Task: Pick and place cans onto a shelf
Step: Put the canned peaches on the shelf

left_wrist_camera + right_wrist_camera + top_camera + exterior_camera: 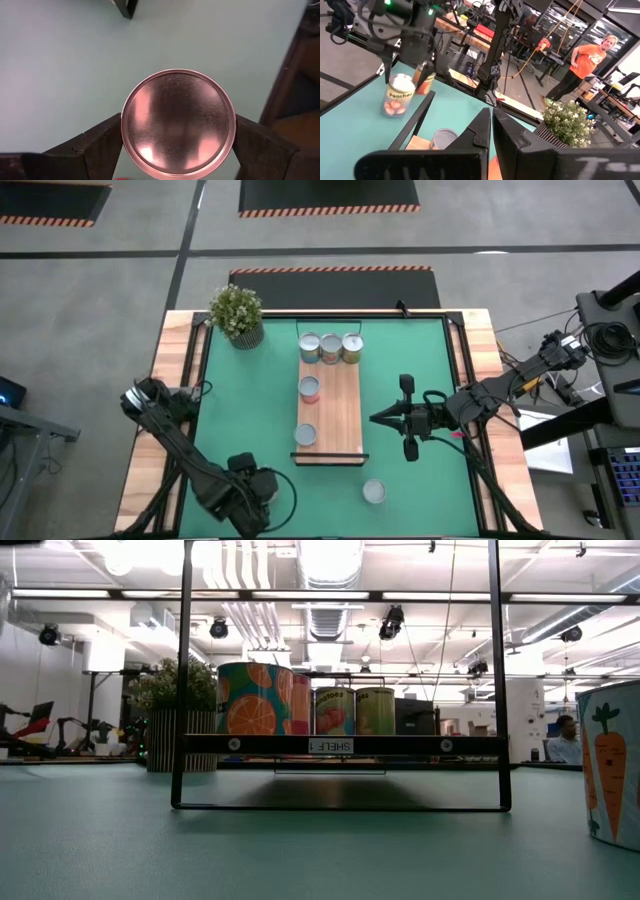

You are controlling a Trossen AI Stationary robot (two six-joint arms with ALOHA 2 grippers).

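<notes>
Silver lid fills my left wrist view: the peach can (pixel 178 122) sits between the fingers (pixel 100 142) of my left hand (pixel 250 498), which lie against its rim on both sides, so I judge I am pinching it. That hand is near the front left corner of the desk (pixel 175 380), well apart from the shelf (pixel 340 415). Whether the peach can is lifted or resting on the green mat (pixel 420 360), I cannot tell.

Five cans are already on the shelf: a row of three (pixel 331 348) at the far end, a red-sided can (pixel 310 389) near the middle, and a silver-topped can (pixel 305 435) near the front end. The carrot can (pixel 374 492) stands on the mat, just off the shelf's front right corner.

My right hand (pixel 378 418) waits beside the shelf's right edge, fingers pressed together and empty.

By my count, most of the job is done; three cans remain, this one, the carrot can and an orange-red can by my left arm.
</notes>
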